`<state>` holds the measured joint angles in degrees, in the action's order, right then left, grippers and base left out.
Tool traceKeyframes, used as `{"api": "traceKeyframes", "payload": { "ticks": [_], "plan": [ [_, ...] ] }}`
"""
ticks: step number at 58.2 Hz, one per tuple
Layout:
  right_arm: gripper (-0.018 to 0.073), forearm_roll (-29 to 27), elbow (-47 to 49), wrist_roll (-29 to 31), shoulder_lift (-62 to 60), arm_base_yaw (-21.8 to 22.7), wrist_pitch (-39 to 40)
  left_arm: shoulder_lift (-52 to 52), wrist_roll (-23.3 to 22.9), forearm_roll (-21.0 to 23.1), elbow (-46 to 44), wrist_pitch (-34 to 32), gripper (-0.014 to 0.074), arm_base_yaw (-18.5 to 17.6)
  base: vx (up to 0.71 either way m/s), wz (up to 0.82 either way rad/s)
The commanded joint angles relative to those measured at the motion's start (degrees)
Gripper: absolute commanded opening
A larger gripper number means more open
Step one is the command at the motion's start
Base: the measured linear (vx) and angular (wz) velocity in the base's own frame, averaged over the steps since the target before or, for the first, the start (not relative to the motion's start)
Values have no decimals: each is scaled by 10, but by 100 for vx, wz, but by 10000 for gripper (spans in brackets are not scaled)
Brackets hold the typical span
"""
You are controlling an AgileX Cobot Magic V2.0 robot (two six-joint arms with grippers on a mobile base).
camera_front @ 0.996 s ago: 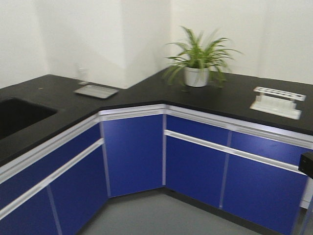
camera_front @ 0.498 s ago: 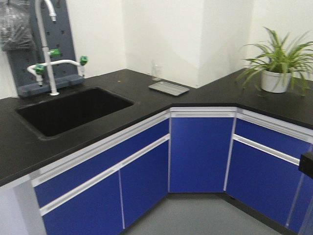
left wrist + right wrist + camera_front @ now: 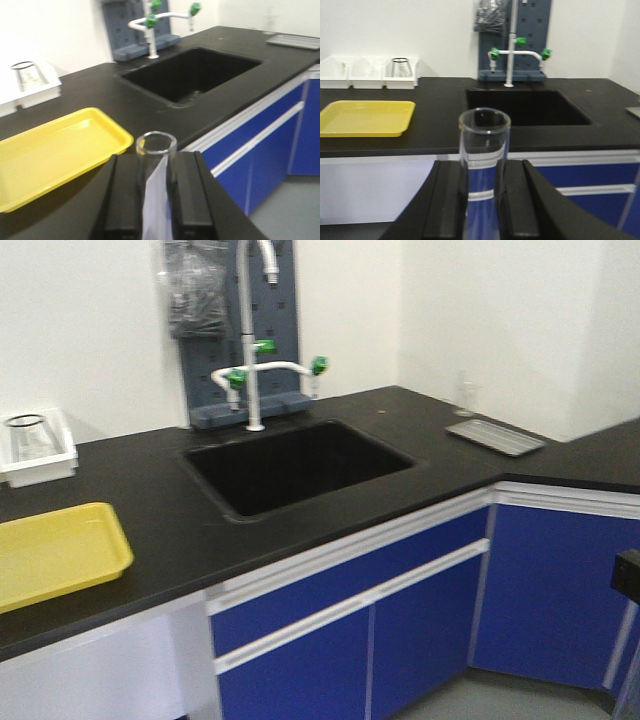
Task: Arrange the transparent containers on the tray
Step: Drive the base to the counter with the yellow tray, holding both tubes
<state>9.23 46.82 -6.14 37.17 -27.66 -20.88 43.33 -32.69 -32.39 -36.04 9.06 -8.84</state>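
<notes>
Now, left gripper (image 3: 156, 162): clamped on a tube (image 3: 156, 142).
Right gripper (image 3: 483, 170): clamped on a second tube (image 3: 484, 130).
Tray (image 3: 55, 150): ahead-left of both; lower gently and lay each flat, apart.

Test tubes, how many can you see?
2. One test tube is held between the left fingers, another test tube between the right fingers. None lies on the yellow tray. The white bins could hide more.
</notes>
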Motion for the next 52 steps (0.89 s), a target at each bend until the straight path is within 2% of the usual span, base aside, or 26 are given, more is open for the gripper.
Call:
{"api": "traceKeyframes", "payload": {
  "ticks": [1, 29, 52],
  "plan": [
    [75, 5, 16, 3, 2, 4, 48, -2, -4, -1, -20, -38, 111, -3, 15, 55],
    [75, 5, 16, 3, 2, 4, 48, -2, -4, -1, -20, -38, 111, -3, 16, 46],
    [75, 5, 16, 3, 2, 4, 48, -2, -4, -1, -20, -38, 111, -3, 20, 31]
  ]
}}
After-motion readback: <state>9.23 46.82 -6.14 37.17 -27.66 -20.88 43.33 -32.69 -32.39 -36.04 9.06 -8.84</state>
